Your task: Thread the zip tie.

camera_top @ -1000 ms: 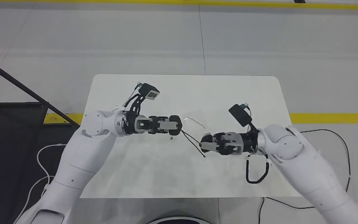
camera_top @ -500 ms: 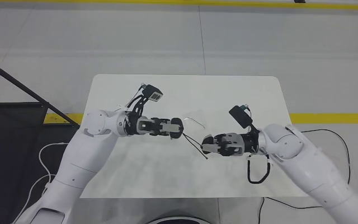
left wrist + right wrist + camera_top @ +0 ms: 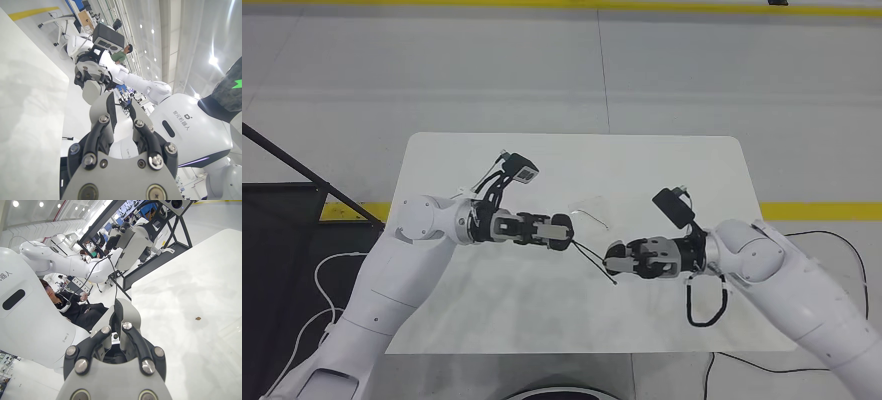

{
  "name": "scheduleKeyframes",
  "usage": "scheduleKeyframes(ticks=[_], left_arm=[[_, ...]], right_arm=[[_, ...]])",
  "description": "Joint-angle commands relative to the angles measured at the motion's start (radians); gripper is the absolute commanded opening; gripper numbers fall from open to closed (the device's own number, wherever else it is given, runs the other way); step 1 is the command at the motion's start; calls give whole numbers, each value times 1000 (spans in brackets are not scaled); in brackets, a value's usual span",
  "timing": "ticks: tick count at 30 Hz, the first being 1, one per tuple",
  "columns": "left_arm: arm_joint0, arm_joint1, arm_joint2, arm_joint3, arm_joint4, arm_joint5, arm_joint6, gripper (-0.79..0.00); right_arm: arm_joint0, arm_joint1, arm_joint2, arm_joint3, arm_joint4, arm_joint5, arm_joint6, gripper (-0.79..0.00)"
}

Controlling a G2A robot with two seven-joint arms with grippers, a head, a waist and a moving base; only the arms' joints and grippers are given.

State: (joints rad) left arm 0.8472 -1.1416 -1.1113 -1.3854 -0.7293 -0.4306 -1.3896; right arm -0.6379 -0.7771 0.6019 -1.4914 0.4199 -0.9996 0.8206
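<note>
A thin black zip tie (image 3: 587, 255) hangs over the middle of the white table (image 3: 682, 170), bent into two strands. My right gripper (image 3: 610, 260) is shut on one strand; in the right wrist view the zip tie (image 3: 113, 275) rises from the right gripper (image 3: 117, 302) to a bend just below the left gripper (image 3: 114, 244). The other strand trails down from that bend. My left gripper (image 3: 566, 234) sits at the tie's bend. In the left wrist view the left gripper (image 3: 122, 98) is open by a narrow gap, with the right gripper (image 3: 90, 91) just beyond.
A small clear plastic bag lies on the table behind the grippers. A small brown speck (image 3: 198, 318) marks the tabletop. A black frame (image 3: 282, 160) stands off the table's left side.
My left gripper has moved right and toward the table's front, closing on the tie's bend. The right gripper has crept slightly right with the tie in it.
</note>
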Motion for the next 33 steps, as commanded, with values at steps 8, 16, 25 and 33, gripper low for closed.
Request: scheduleKeyframes(ticks=[8, 16, 25, 33], left_arm=[[2, 3, 7, -10, 6, -6, 6, -570], [-1, 5, 13, -11, 8, -9, 9, -650], [-2, 8, 18, -10, 9, -17, 17, -785], [-3, 10, 20, -8, 3, -21, 21, -785]], right_arm=[[29, 8, -39, 9, 14, -13, -13, -785], [46, 14, -60, 11, 26, -13, -13, -785], [61, 17, -78, 14, 33, -13, -13, -785], [66, 20, -82, 12, 40, -13, -13, -785]])
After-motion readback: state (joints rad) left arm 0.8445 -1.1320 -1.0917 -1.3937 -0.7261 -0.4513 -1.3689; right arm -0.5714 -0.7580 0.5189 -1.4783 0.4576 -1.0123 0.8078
